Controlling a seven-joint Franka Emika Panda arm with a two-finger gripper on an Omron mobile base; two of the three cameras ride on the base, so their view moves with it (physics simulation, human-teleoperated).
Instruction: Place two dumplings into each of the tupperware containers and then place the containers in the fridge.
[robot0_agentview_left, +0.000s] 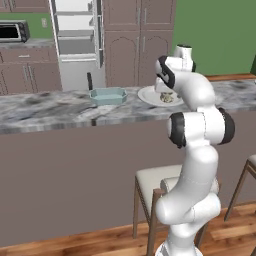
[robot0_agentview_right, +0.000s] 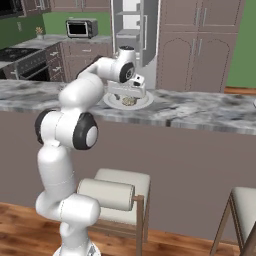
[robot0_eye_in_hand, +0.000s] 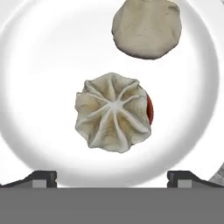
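Dumplings on a round white plate (robot0_eye_in_hand: 26, 87) on the marbled grey surface (robot0_agentview_left: 45, 107): one pleated dumpling (robot0_eye_in_hand: 113, 112) near the plate's middle, with a sliver of red showing at its edge; one smooth dumpling (robot0_eye_in_hand: 146, 27) near the rim, apart from the first. Fingers (robot0_eye_in_hand: 111, 177) spread wide, empty, poised right over the plate, one dark tip (robot0_eye_in_hand: 41, 178) on either side of the pleated dumpling's line, touching nothing. From the base views, hand hanging low just above the plate (robot0_agentview_left: 148, 96), arm bent over the surface edge. One pale teal container (robot0_agentview_left: 108, 95) on the surface just beside the plate, open side up, contents not discernible. Behind, across the kitchen, a tall white fridge (robot0_agentview_left: 75, 30) with door open and grey shelves showing, flanked by brown cabinets (robot0_agentview_left: 137, 40). Black microwave (robot0_agentview_left: 13, 31) on the far counter. Stove (robot0_agentview_right: 22, 62) visible from the right base view. Cushioned stool (robot0_agentview_left: 155, 182) tucked under the near side of the surface, on a wooden floor (robot0_agentview_left: 65, 245).
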